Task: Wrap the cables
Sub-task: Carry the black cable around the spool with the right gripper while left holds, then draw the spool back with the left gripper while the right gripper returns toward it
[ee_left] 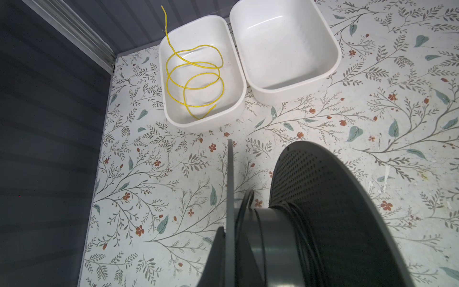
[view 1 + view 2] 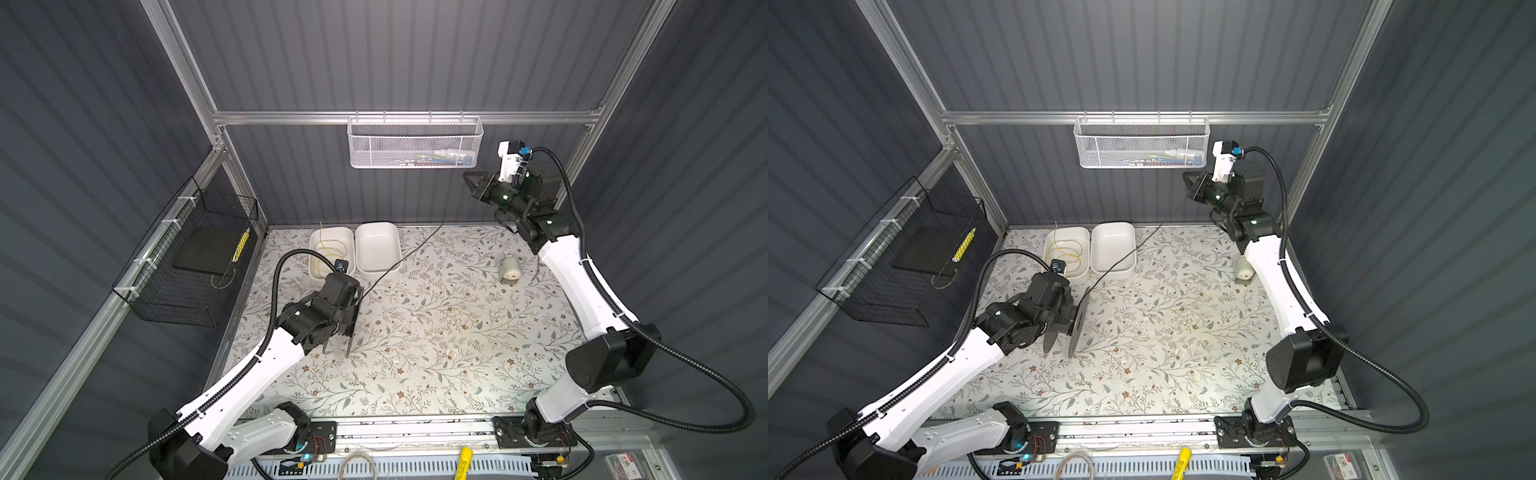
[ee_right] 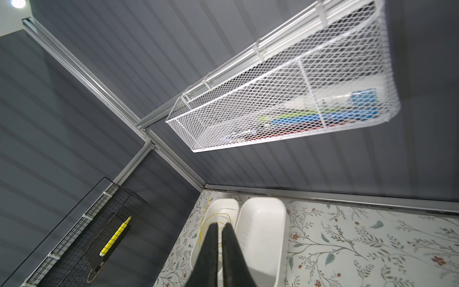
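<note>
A grey spool (image 2: 1077, 328) with two round flanges hangs in the air over the table's left middle. My left gripper (image 2: 1069, 320) is shut on its thin flange (image 1: 230, 184), one finger on each side of it. Turns of the black cable (image 1: 301, 236) lie round the hub (image 1: 273, 236). From the spool the cable (image 2: 415, 248) runs taut, up and to the right, in both top views (image 2: 1133, 249). It ends at my right gripper (image 2: 469, 183), raised high near the back wall. In the right wrist view that gripper (image 3: 219, 225) has its fingers almost together, and the cable is hidden there.
Two white bins stand at the back, one (image 2: 332, 253) holding a yellow wire coil (image 1: 193, 79), the other (image 2: 378, 249) empty. A white mesh basket (image 2: 415, 143) hangs on the back wall, a black wire basket (image 2: 187, 257) on the left wall. A small pale cylinder (image 2: 510, 268) lies right.
</note>
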Motion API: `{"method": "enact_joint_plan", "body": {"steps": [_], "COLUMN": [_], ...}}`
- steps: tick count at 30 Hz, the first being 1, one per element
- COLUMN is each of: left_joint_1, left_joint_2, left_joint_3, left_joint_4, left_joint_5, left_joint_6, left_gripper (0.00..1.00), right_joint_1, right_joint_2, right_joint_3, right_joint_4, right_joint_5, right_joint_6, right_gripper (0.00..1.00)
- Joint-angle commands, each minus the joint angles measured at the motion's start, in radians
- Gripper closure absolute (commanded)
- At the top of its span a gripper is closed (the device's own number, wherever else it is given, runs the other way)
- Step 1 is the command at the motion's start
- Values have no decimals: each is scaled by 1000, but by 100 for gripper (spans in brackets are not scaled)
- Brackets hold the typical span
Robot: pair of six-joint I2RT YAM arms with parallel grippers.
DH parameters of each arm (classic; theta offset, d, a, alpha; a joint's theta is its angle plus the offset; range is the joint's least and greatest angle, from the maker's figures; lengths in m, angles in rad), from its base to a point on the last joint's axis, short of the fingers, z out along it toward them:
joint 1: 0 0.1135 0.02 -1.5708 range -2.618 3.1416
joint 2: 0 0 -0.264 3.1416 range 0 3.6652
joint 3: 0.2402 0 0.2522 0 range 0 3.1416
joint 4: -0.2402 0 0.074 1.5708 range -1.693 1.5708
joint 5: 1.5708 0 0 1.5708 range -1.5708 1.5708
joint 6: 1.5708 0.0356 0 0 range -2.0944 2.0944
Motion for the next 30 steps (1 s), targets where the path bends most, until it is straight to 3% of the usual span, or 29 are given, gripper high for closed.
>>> {"method": "enact_joint_plan", "body": {"steps": [1, 7, 15, 30], "left_joint_1": [-1, -1, -1, 0], "left_joint_2": [-18, -13, 3, -86], "left_joint_3": [6, 9, 22, 74], "left_joint_4": [-17, -20, -23, -82], "left_joint_5": [-21, 11, 103, 503], "left_joint_6": [6, 26, 80, 228], "left_gripper": [100, 100, 100, 100], "right_joint_1": [-40, -77, -72, -65], "right_joint_2": [14, 47, 42, 154], "right_joint_3": [46, 98, 77, 161], "right_joint_4": [-15, -58, -16, -59], "right_joint_5": [-17, -37, -57, 73], "right_joint_6": [8, -12, 17, -78], "right_gripper": [92, 100, 100, 100]}}
